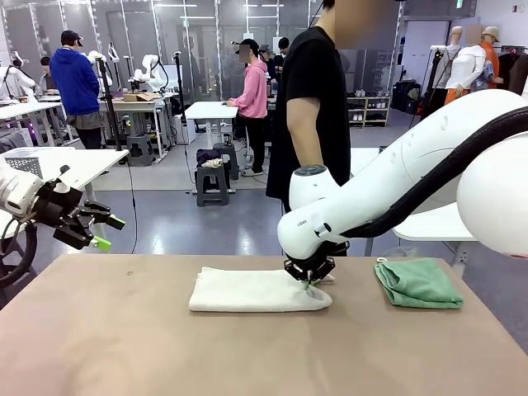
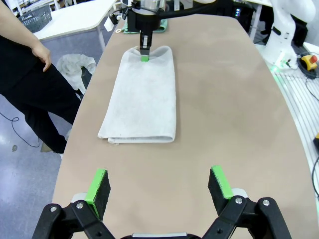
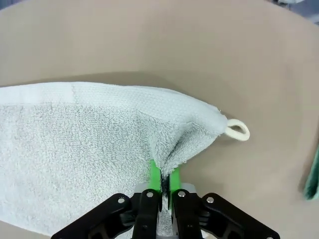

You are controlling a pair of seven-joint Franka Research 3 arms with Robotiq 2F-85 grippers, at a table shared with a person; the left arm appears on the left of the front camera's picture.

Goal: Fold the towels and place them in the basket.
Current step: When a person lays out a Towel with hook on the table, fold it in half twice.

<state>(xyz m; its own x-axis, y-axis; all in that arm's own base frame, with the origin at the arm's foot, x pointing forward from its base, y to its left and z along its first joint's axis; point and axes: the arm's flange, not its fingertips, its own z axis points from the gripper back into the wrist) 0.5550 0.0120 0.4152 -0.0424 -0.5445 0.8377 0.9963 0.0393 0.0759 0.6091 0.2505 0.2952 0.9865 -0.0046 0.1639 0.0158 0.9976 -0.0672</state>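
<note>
Black and green, our left gripper (image 1: 101,232) hangs in the air off the left edge of the table (image 1: 124,346), its two fingers spread wide with nothing between them. In its own wrist view the green pads (image 2: 98,186) stand well apart above bare tabletop, pointing along the table toward the cream-white towel (image 2: 144,97).

Moving right, that cream-white towel (image 1: 256,290) lies folded into a long flat rectangle near the middle of the table, toward the far edge. Our right gripper (image 1: 310,283) presses down on its right end, the white arm sweeping in from the right side of the front view. We see in the right wrist view that the jaws are pinched together on a bunched ridge of the terry cloth (image 3: 75,149), the fabric puckering up into the green pads (image 3: 155,175). A small cream hanging loop (image 3: 237,131) sticks out from the towel's corner just beside the pinch and lies on the table.

Farther right, the mint green towel (image 1: 417,283) sits folded on the table near the far right edge, apart from the cream one. A person in a black shirt (image 1: 313,107) stands at the far side of the table, behind our right arm.
</note>
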